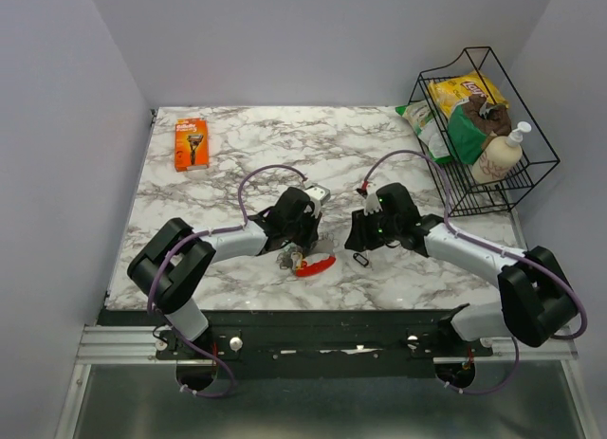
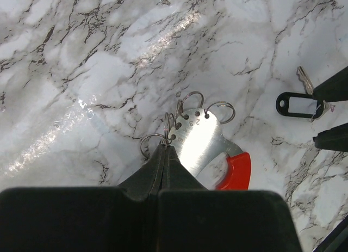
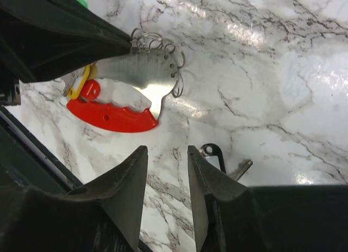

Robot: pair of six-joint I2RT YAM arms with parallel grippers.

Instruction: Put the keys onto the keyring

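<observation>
- The right gripper (image 3: pixel 166 173) is held open and empty above the white marble table (image 1: pixel 237 136).
- The tiny black oblong key tag is seen lying flat just beside its fingers, ungrasped. 1 small silvery key (image 2: pixel 303 78) lies against it, and whether it is threaded cannot be told.
- Further off, the silvery metal keyring (image 3: pixel 147 69) with a red curved handle is pinched by the closed left gripper (image 2: pixel 166 151).
- Threading is judged mostly undone.

The keyring lies near the front of the table (image 1: pixel 237 169), and the key with a black tag lies just to its right, not touching it. A box (image 1: pixel 191 143) lies at the back left. A basket (image 1: pixel 479 194) with bags (image 1: pixel 463 91) and a bottle (image 1: pixel 500 156) in it stands at the back right.
</observation>
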